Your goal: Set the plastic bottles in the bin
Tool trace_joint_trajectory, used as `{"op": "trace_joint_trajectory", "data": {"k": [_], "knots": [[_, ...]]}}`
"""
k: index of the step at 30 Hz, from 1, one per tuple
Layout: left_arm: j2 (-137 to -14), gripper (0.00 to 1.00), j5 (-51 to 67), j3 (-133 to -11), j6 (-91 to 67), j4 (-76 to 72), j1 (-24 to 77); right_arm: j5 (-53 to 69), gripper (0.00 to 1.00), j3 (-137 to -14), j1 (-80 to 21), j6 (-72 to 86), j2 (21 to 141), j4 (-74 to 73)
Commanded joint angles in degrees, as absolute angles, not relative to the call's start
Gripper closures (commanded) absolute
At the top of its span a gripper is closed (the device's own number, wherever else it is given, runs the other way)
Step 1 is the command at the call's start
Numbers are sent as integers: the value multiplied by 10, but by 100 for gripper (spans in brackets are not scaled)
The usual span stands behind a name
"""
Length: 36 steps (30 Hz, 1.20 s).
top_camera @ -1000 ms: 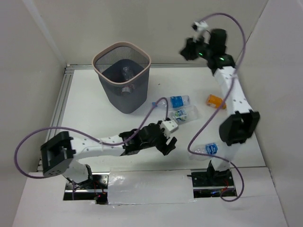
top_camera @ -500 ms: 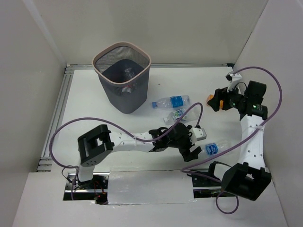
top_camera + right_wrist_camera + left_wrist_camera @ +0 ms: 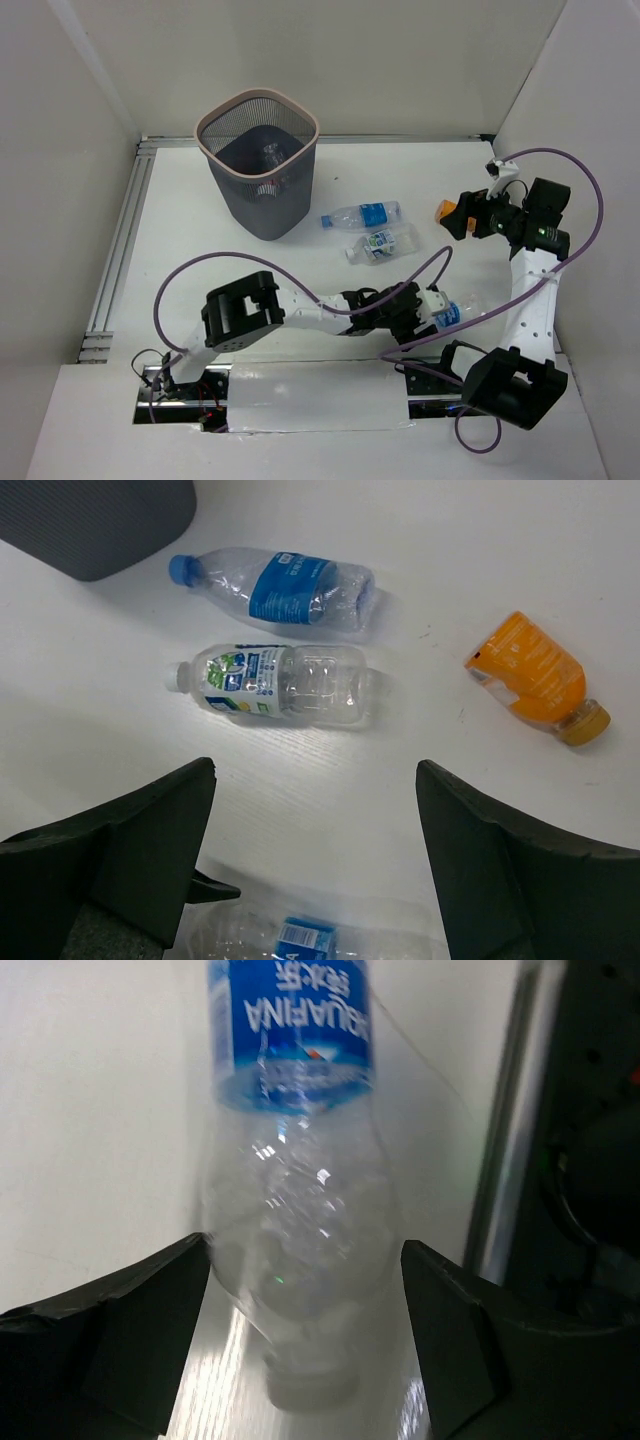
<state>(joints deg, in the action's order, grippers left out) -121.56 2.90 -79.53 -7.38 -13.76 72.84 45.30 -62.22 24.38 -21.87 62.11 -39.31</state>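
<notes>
While the left arm reaches low across the near edge of the table [image 3: 180, 270], the left gripper [image 3: 305, 1252] stands wide open around the neck end of a blue-labelled bottle [image 3: 295, 1190] that lies on its side, cap towards the wrist camera. One finger is on each flank of the bottle; whether they touch it cannot be told. The right gripper [image 3: 315, 770] is also spread wide and holds nothing, hanging above the right side of the table just beside the small orange object [image 3: 530, 675]. To the left of it lie two more bottles side by side, well apart from that orange piece: one with a blue cap and blue label [image 3: 280, 585], nearer the bin [image 3: 200, 135], and one with a green-white label [image 3: 280, 685]. At the far left stands the bin, upright, with at least one clear bottle [image 3: 268, 150] visible inside.
</notes>
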Motion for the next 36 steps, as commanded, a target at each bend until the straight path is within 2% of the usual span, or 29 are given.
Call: {"op": "trace_joint_trajectory", "data": {"k": [1, 3, 4, 6, 7, 8, 11, 12, 15, 18, 22, 26, 31, 36], "knots": [[-1240, 12, -56, -838, -49, -180, 748, 469, 12, -614, 245, -211, 608, -407], [-1252, 23, -134, -844, -49, -180, 753, 475, 12, -614, 245, -204, 608, -407], [-1258, 31, -153, -844, -49, -180, 758, 475, 12, -607, 245, -198, 608, -407], [-1264, 40, -160, -837, -49, -186, 758, 480, 12, -602, 245, -198, 608, -407], [-1264, 52, -160, -837, -49, -186, 758, 480, 12, -597, 245, -198, 608, -407], [-1257, 59, -165, -831, -55, -186, 758, 480, 12, -597, 245, -198, 608, -407], [-1218, 84, -172, -814, -61, -174, 758, 459, 21, -597, 245, -198, 608, -400], [-1203, 88, -184, -805, -61, -174, 758, 450, 28, -597, 251, -176, 608, -392], [-1125, 100, -195, -758, -66, -163, 752, 395, 38, -597, 257, -128, 603, -339], [-1059, 100, -214, -707, -79, -132, 725, 398, 38, -603, 263, -81, 603, -295], [-941, 100, -208, -668, -70, -102, 663, 448, 29, -623, 270, -34, 624, -271], [-890, 100, -225, -721, -21, -76, 623, 448, 26, -623, 270, -24, 630, -258], [-856, 100, -287, -783, 2, -76, 560, 454, 22, -623, 270, -83, 642, -285], [-835, 100, -345, -812, -25, -64, 445, 448, 20, -628, 270, -147, 652, -329]]}}
